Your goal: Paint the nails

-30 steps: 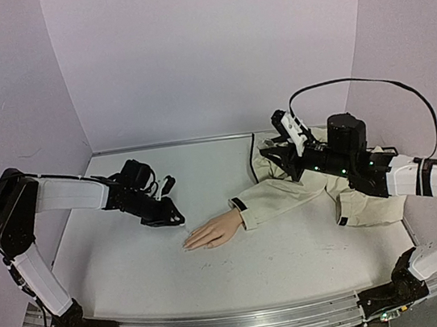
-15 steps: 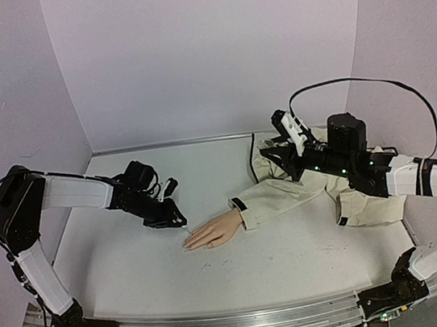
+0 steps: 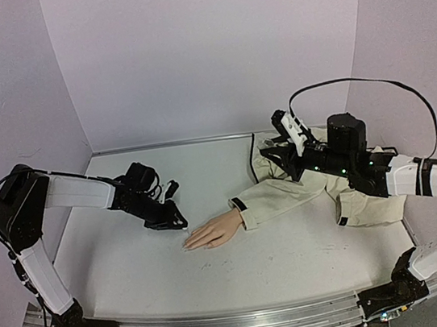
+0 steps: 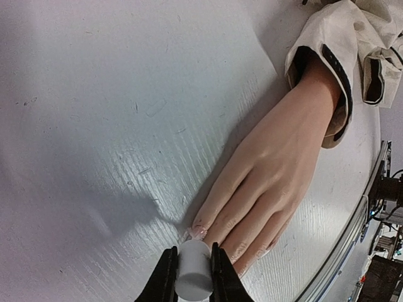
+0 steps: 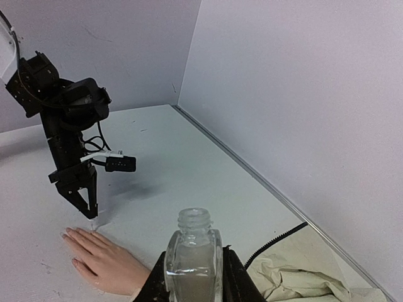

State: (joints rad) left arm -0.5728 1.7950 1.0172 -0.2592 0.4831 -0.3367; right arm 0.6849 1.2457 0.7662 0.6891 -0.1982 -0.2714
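A pale mannequin hand lies flat on the table, coming out of a beige sleeve. My left gripper is shut on a white cylindrical cap, tip down right at the fingertips. In the left wrist view the cap's far end sits just short of the nearest finger's nail, which looks glossy; two more nails show beside it. My right gripper is shut on a small clear bottle with an open neck, held upright above the sleeve. From above, the left gripper touches down just left of the fingers.
The beige jacket is bunched under the right arm at the right. A black cable runs along the cloth. Walls enclose the table on three sides, and a metal rail runs along the near edge.
The left gripper has crept a little down and right, closer to the fingertips. The right arm and the bottle have not moved.
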